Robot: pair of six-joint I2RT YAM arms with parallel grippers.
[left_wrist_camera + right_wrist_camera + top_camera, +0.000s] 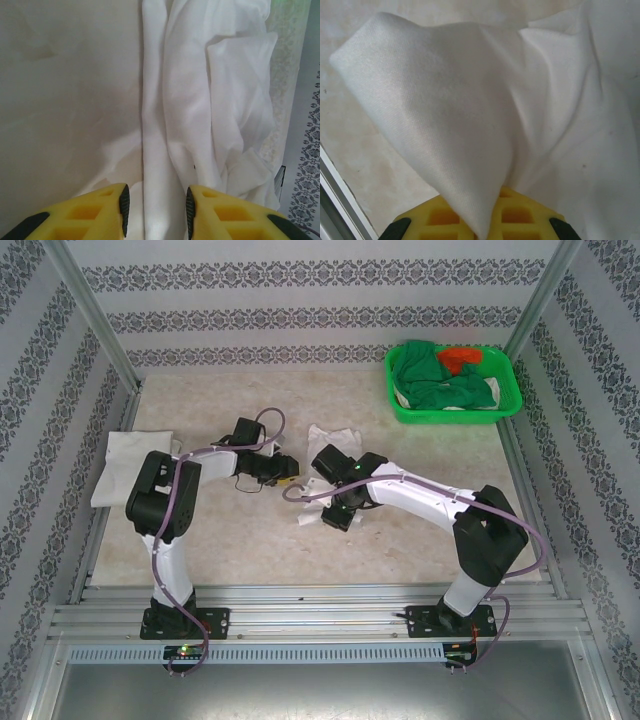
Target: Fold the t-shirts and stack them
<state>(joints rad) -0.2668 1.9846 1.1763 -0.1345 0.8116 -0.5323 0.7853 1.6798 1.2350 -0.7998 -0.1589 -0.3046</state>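
A crumpled white t-shirt (329,435) lies mid-table between the two arms. My left gripper (287,474) is at its left side. In the left wrist view the t-shirt (220,110) spreads ahead in long folds, and my left gripper (156,212) stands open with one ridge of cloth running between its yellow fingers (107,210). My right gripper (328,517) is at the shirt's near edge. In the right wrist view it (487,231) is shut on a fold of the t-shirt (445,115), which rises from it in a peak. No printed graphic shows.
A folded white shirt (122,466) lies at the table's left edge. A green basket (510,405) with green and orange cloth stands at the back right. A metal rail (335,200) borders the table near the right gripper. Bare beige tabletop (65,100) lies left of the shirt.
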